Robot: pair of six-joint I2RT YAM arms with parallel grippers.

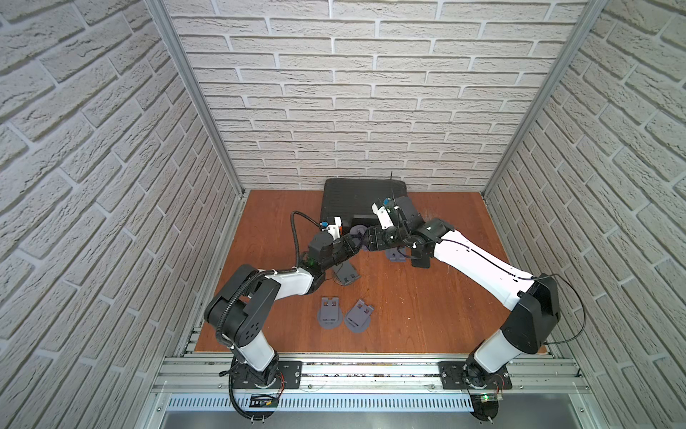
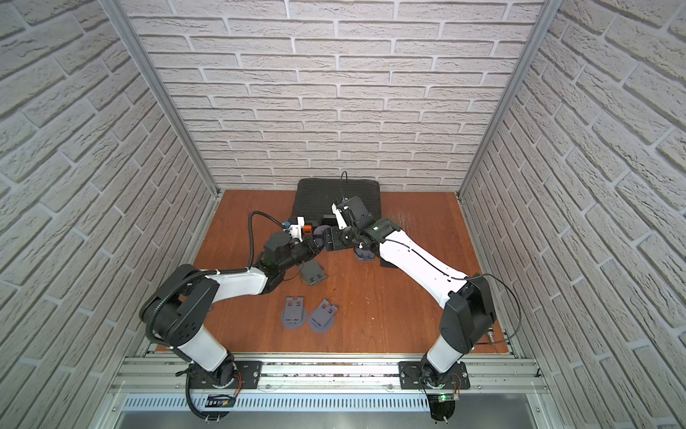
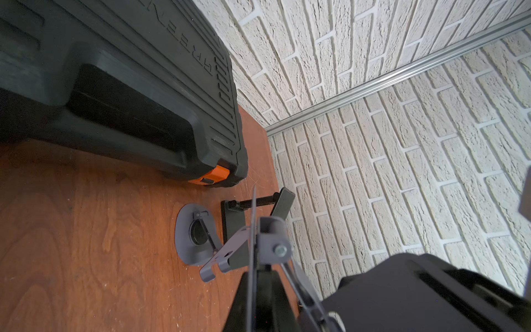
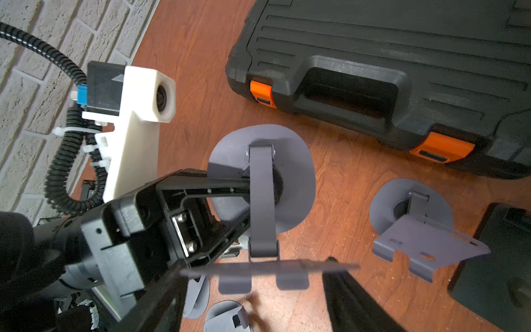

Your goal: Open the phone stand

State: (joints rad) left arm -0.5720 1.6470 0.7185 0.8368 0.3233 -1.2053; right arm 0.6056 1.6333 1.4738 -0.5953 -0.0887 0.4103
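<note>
Phone stand [image 4: 261, 201], grey: held up off the table [image 1: 427, 297], just in front of the black tool case [image 1: 345, 200] and between the two grippers. Left gripper [image 4: 248, 205] is clamped on the stand's arm. Right gripper [image 4: 255, 273] fingers are spread wide either side of the cradle plate; contact cannot be told. Case lid carries embossed lettering [image 3: 198, 54], partly cut off, legible part "REEN"; orange latches [image 4: 261, 90] on the front edge.
</note>
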